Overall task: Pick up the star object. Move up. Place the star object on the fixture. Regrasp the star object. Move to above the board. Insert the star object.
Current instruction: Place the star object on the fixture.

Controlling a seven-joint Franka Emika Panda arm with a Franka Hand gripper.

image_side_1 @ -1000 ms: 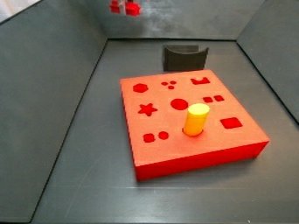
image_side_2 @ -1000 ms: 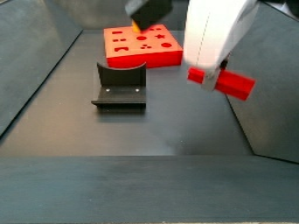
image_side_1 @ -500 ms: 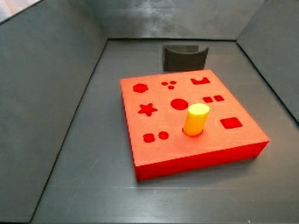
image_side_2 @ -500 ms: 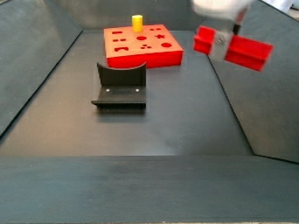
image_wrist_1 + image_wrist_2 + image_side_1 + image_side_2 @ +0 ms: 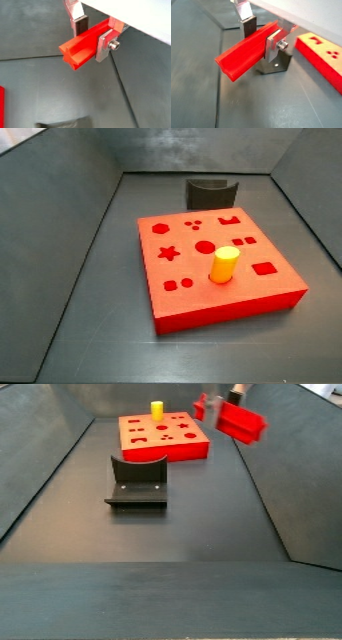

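Observation:
My gripper (image 5: 91, 36) is shut on the star object (image 5: 79, 51), a slim red star-section peg held crosswise between the silver fingers; both show in the other wrist view too, the gripper (image 5: 262, 38) and the star object (image 5: 240, 58). In a side view the gripper (image 5: 227, 406) carries the star object (image 5: 242, 424) high in the air, right of the board (image 5: 167, 451). The red board (image 5: 247, 293) has shaped holes in its top, with a star hole (image 5: 168, 254). The dark fixture (image 5: 138, 481) stands on the floor in front of the board; it also shows in a wrist view (image 5: 278, 64) and in a side view (image 5: 211, 194). The gripper is out of that last view.
A yellow cylinder peg (image 5: 225, 265) stands upright in a hole of the board, also seen in a side view (image 5: 156, 409). Grey walls enclose the dark floor on all sides. The board's edge shows in a wrist view (image 5: 321, 50).
In a side view the gripper with the star object has moved farther back and up, toward the board's right side. The board, yellow peg and fixture have not moved.

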